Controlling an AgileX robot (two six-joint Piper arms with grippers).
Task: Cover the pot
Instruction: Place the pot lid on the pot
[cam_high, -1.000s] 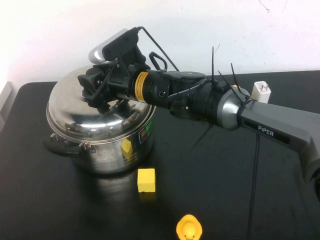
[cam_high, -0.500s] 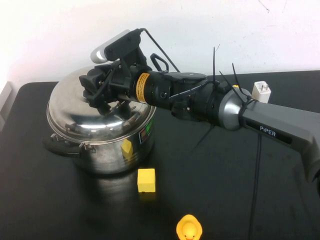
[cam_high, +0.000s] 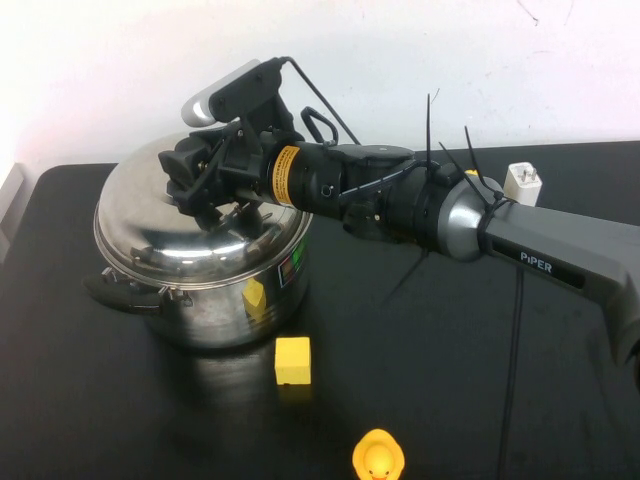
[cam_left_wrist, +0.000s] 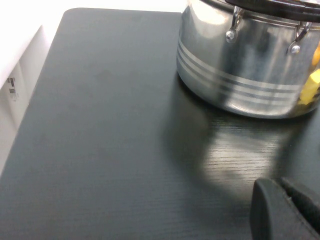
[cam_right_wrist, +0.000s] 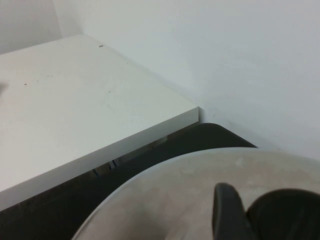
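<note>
black table (cam_high: 450, 380), lidded pot (cam_high: 225, 300)

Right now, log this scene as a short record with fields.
pot: steel pot on the black table, left of centre
lid: domed lid sits on the pot
right gripper: over the lid's top, at the knob; finger state not visible
left gripper: high over the table beside the pot, touching nothing
block: yellow block in front of the pot
duck: yellow duck at the near edge
adapter: white adapter behind the right arm
</note>
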